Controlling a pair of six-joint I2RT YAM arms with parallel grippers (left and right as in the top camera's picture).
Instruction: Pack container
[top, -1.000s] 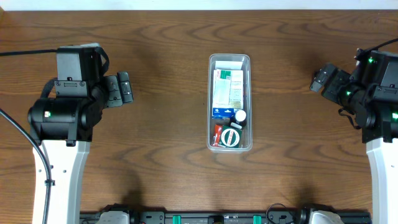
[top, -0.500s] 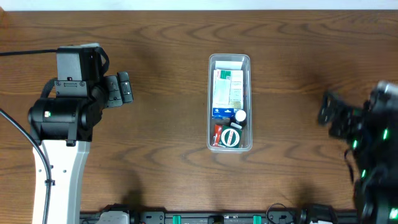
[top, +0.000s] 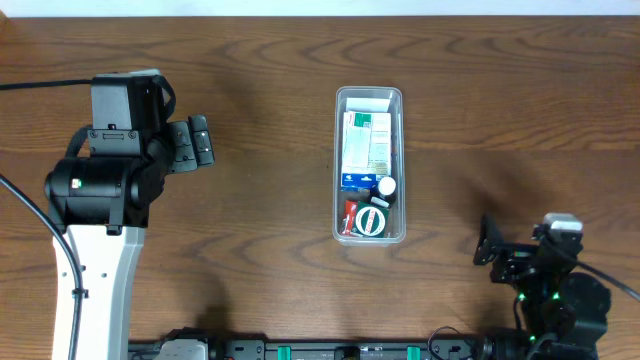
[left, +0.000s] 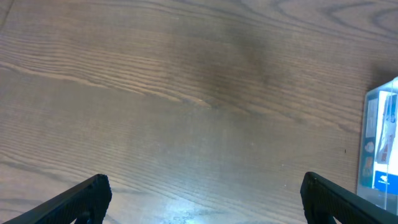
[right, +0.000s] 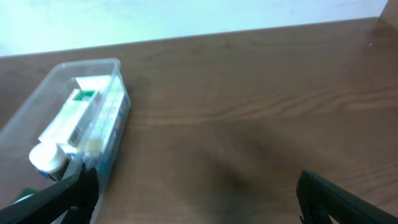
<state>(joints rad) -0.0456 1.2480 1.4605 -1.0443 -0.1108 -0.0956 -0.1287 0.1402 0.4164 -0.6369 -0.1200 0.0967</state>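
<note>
The container (top: 399, 165), a long clear plastic tub, stands at the table's middle. It holds a white and green box (top: 366, 140), a blue box, a small white-capped bottle (top: 386, 186), a round green tin (top: 371, 221) and a red item. My left gripper (top: 197, 142) is open and empty, far left of the tub; the tub's end shows at the right edge of the left wrist view (left: 380, 143). My right gripper (top: 487, 243) is open and empty, low at the front right. The right wrist view shows the tub (right: 115, 67) at left.
Bare dark wood table (top: 270, 200) surrounds the tub. A pale wall strip runs along the far table edge (right: 186, 18). The arm bases stand at the front edge.
My right arm has swung down from the right side of the table to the front right corner. The left arm and the tub have not moved.
</note>
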